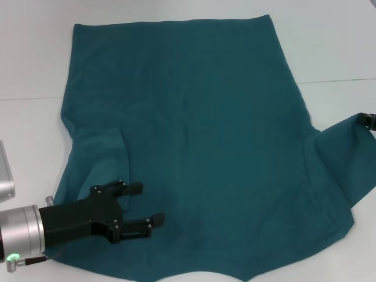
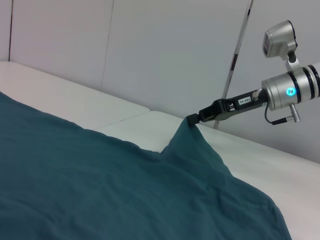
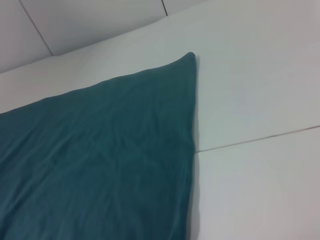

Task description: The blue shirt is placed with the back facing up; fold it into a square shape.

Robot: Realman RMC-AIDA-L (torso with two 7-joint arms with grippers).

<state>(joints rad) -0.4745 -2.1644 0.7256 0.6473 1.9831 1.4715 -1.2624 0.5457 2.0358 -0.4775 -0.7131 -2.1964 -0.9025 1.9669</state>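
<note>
One blue shirt (image 1: 188, 135) lies on the white table (image 1: 335, 53). My left claw (image 1: 141, 205) hovers open, near-left; my right claw (image 2: 194, 119) pinches its right sleeve.

You see the right gripper (image 1: 368, 119) mostly cut off at the head view's edge, beside the blue shirt (image 1: 194, 147); the shirt's neck end reaches the frame's near edge, its front hidden beneath.

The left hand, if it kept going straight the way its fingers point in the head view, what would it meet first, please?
The left hand points across the blue shirt, fingers open just above it. Going straight on, it likely meets only more shirt fabric, though its height over the cloth is unclear.
</note>
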